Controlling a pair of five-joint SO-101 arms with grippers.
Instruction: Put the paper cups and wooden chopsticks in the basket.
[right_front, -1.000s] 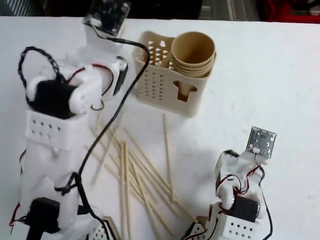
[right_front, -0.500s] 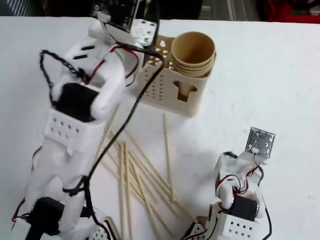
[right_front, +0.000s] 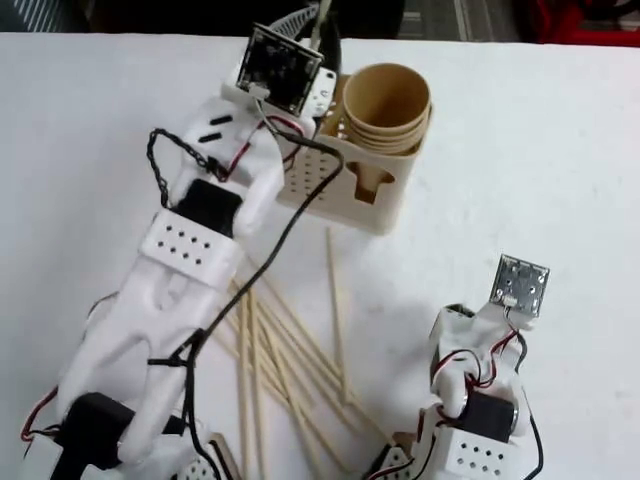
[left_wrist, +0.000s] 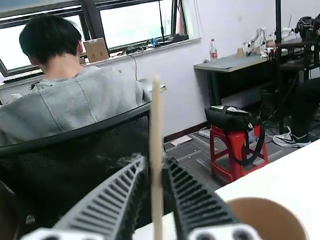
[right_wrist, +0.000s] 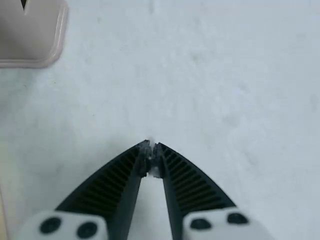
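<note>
So the left wrist view catches what the high view can't: left gripper (left_wrist: 155, 161) clamped on one upright chopstick (left_wrist: 156, 115). From above, it's over the basket (right_front: 385, 205) holding the stacked paper cups (right_front: 387, 95), with loose chopsticks (right_front: 335, 300) on the table (right_front: 540, 150). Right gripper (right_wrist: 151, 150) is pinched together.

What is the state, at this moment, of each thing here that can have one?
left gripper: shut on the held chopstick.
held chopstick: clamped between the jaws, off the table.
right gripper: shut, empty.
paper cups: stacked, upright in the basket.
basket: upright on the table.
loose chopsticks: lying flat on the table, outside the basket.
</note>
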